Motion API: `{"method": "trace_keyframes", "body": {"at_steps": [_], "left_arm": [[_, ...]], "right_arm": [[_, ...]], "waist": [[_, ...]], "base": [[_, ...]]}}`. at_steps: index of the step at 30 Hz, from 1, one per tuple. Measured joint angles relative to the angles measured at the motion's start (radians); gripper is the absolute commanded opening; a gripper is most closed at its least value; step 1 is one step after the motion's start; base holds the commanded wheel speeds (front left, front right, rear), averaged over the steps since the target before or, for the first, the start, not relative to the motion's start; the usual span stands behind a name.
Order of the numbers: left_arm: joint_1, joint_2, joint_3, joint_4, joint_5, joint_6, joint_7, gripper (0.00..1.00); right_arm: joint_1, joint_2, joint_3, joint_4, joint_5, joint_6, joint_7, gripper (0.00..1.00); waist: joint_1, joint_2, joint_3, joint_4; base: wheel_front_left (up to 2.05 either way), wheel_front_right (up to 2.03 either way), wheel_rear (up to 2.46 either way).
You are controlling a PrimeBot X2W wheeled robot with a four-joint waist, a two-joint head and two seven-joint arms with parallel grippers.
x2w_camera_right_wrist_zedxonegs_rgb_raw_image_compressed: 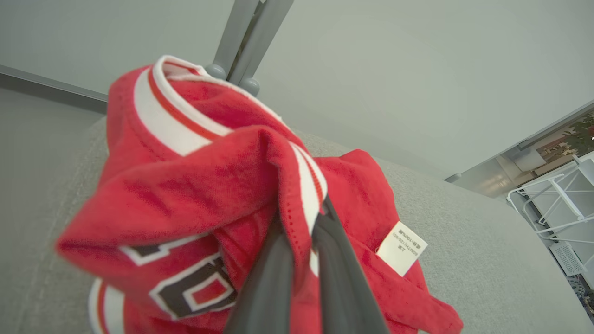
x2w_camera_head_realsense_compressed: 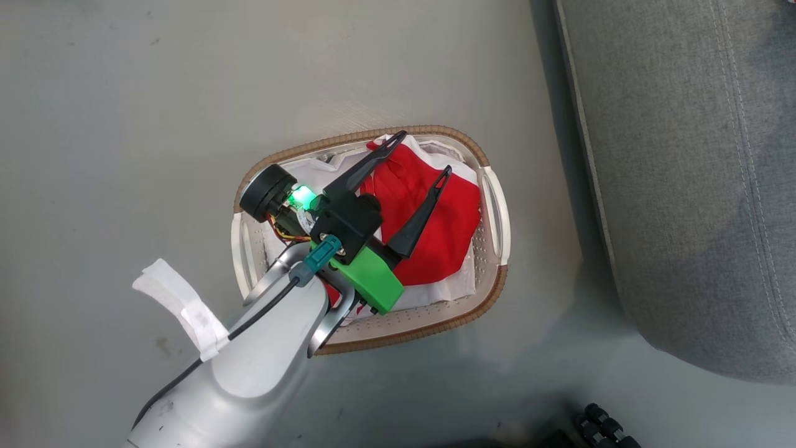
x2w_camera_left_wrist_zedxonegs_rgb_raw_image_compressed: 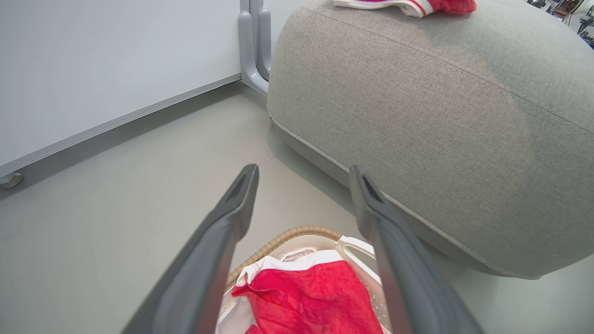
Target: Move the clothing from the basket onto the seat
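Clothing [x2w_camera_head_realsense_compressed: 451, 239] is lying mid-frame in the basket [x2w_camera_head_realsense_compressed: 429, 320], beneath the left gripper [x2w_camera_head_realsense_compressed: 424, 152], jaws parted, while the right gripper [x2w_camera_right_wrist_zedxonegs_rgb_raw_image_compressed: 301, 213] is clamping another garment [x2w_camera_right_wrist_zedxonegs_rgb_raw_image_compressed: 185, 185].

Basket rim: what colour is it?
Brown and woven; the basket rim shows best in the head view.

Soft, diffuse light fills every view, without hard glare. On the pale grey floor [x2w_camera_head_realsense_compressed: 124, 93] a broad, blurred shadow runs along the foot of the large grey fabric sofa cushion [x2w_camera_head_realsense_compressed: 684, 186]. Well apart from the cushion a small green lamp [x2w_camera_head_realsense_compressed: 303, 196] glows. The long dark fingers [x2w_camera_left_wrist_zedxonegs_rgb_raw_image_compressed: 204, 269] of the left hand [x2w_camera_left_wrist_zedxonegs_rgb_raw_image_compressed: 302, 170] are blurred before the cushion, whose seam bows with wide-angle distortion. The red thin-fabric garment with white stripes [x2w_camera_right_wrist_zedxonegs_rgb_raw_image_compressed: 185, 185] before the cushion looks slightly soft.
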Motion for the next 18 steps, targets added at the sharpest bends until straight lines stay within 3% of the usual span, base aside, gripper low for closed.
{"method": "trace_keyframes", "body": {"at_steps": [3,4,5,6,7,18], "left_arm": [[0.0,0.002,0.003,0.005,0.004,0.0,0.0,1.0],[0.0,0.005,0.003,0.006,0.006,0.0,0.0,1.0],[0.001,0.007,0.004,0.007,0.006,0.0,0.0,1.0],[0.001,0.007,0.005,0.007,0.006,0.0,0.0,1.0],[0.002,0.009,0.005,0.007,0.006,0.0,0.0,1.0],[0.026,0.019,0.015,0.014,0.006,0.0,0.0,1.0]], "right_arm": [[0.018,0.008,-0.005,0.014,-0.018,0.0,-0.001,0.0],[0.026,0.014,0.001,0.013,-0.026,0.0,-0.001,0.07],[0.032,0.02,0.003,0.009,-0.027,0.0,-0.001,0.34],[0.036,0.023,0.004,0.006,-0.027,0.0,-0.001,0.53],[0.041,0.028,0.005,0.0,-0.027,0.0,-0.001,1.0],[0.172,0.081,0.051,-0.086,0.016,0.0,-0.002,1.0]], "waist": [[0.0,0.0,-0.001,-0.009],[0.0,0.0,-0.002,-0.013],[0.0,0.0,-0.003,-0.017],[0.0,0.0,-0.003,-0.02],[0.0,0.0,-0.005,-0.024],[0.0,0.0,-0.048,-0.064]], "base": [[0.0,0.0,0.0],[0.0,0.0,0.0],[0.0,0.0,0.0],[0.0,0.0,0.0],[0.0,0.0,0.0],[0.0,0.0,0.0]]}}
